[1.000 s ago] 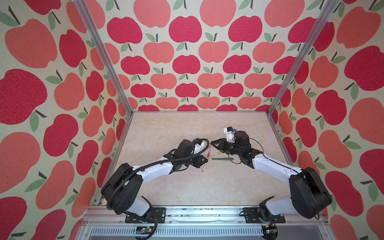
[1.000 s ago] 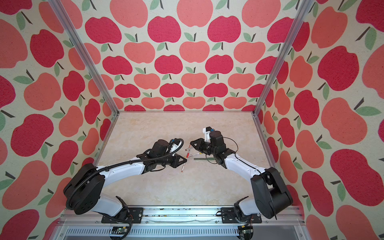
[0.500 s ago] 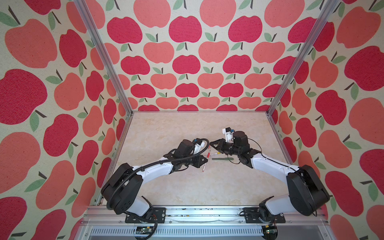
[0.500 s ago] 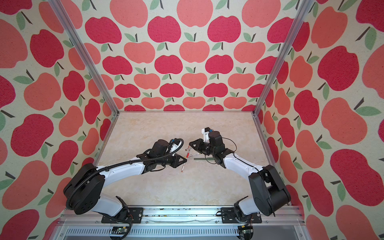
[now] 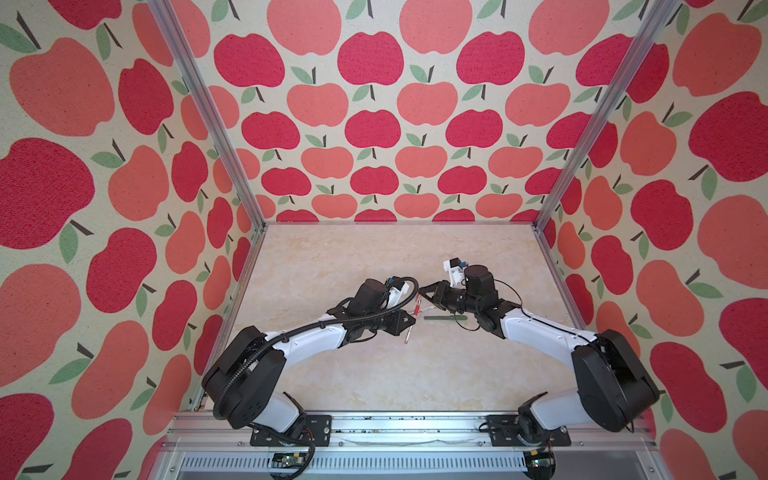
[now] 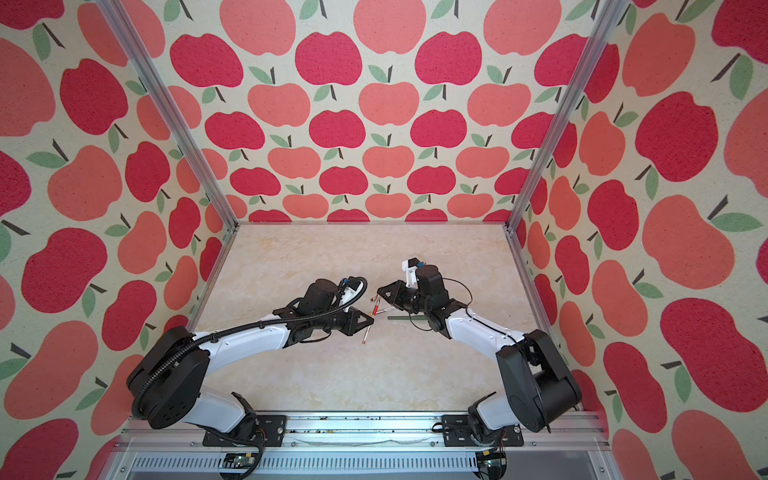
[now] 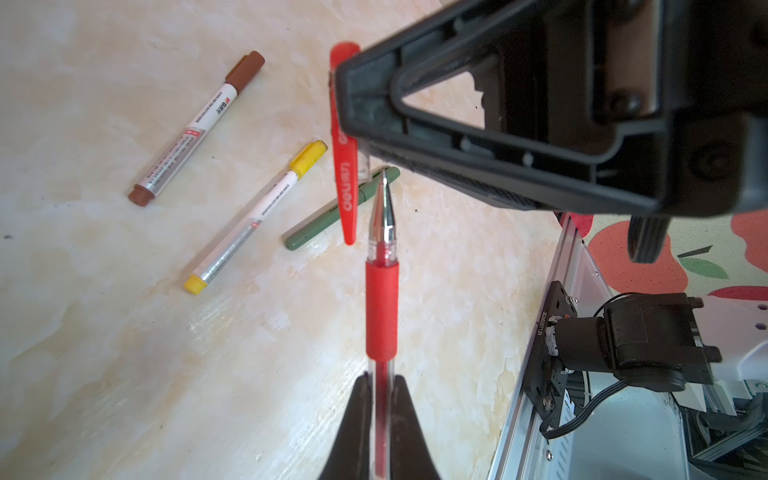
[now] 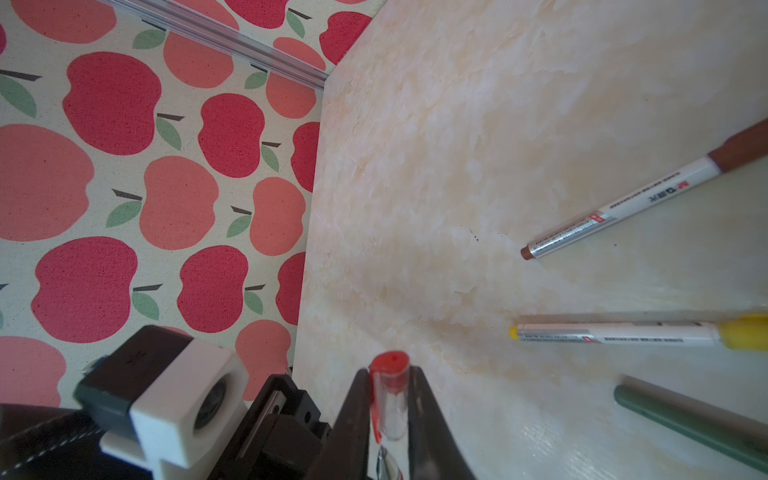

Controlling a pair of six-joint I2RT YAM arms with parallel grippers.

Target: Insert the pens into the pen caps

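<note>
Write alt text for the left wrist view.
The left claw grips a clear red pen, its silver tip at the mouth of a clear red-topped clip cap held in the right claw. Beyond, a brown-capped white marker, a yellow-capped white marker and a dark green pen lie on the marbled table.

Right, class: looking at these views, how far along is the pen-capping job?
Nearly done, it seems: the brown pen, yellow pen and green pen lie capped on the table. In hand: the left gripper is shut on the red pen, the right gripper is shut on the red cap, and the pen's tip sits just at the cap's open mouth. Left: push that last pen home.
</note>
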